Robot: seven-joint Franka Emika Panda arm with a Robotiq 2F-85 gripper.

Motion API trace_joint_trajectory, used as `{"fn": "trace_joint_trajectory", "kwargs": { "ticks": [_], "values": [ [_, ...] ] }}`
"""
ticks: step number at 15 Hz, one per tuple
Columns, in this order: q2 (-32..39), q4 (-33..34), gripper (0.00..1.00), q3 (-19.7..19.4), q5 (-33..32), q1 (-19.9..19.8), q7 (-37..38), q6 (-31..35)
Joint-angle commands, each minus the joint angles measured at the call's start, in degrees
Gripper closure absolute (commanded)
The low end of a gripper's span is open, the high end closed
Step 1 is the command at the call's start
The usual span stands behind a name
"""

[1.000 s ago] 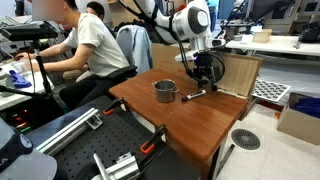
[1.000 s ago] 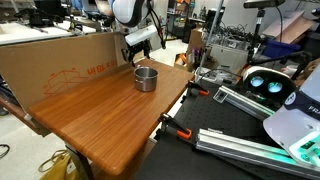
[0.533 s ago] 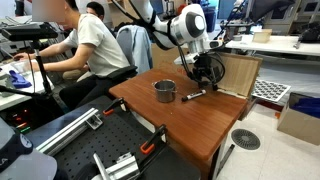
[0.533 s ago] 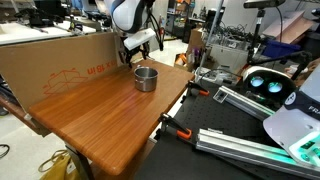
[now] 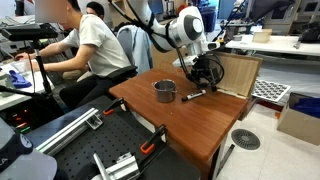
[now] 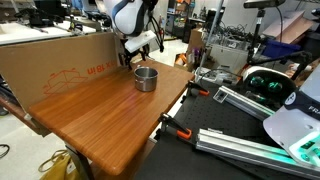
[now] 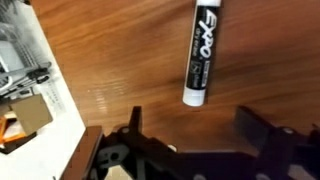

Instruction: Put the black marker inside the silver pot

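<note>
Wooden table [image 5: 190, 125]: black marker [image 7: 200, 55] lying flat, near silver pot [image 5: 164, 91], not in it | gripper [image 7: 192, 128]: jaws spread wide, empty, hovering over marker | progress: nothing grasped yet; pick-up and drop into pot both left, I'd say.

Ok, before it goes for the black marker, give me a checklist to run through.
1. The tool is open: ok, jaws spread in the wrist view.
2. The black marker lies free on the table: ok, flat, nothing touching it.
3. Marker sits between the fingers: not ok, it lies beyond their tips.
4. The silver pot stands upright, mouth open: ok.
5. Pot stands apart from the marker: ok, a gap shows in an exterior view.
6. Pot is empty: cannot tell, inside too dark.
</note>
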Motion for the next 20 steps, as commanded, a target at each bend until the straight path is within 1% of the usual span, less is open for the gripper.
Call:
{"fn": "trace_joint_trajectory", "kwargs": {
  "ticks": [1,4,10,12,14,20],
  "values": [
    [-1.0,-3.1,0.0,0.5,0.9,-1.1,-2.2,7.9],
    [-1.6,-4.2,0.0,2.1,3.7,-3.1,-6.1,10.2],
    [-4.6,-6.5,0.0,4.2,9.2,-5.5,-12.0,10.9],
    [-5.6,-7.6,0.0,5.1,10.8,-6.2,-14.0,10.5],
    [-6.4,-9.6,0.0,6.1,12.3,-7.3,-16.0,11.5],
    [-7.3,-13.3,0.0,7.6,14.1,-9.2,-20.1,12.1]
  ]
}}
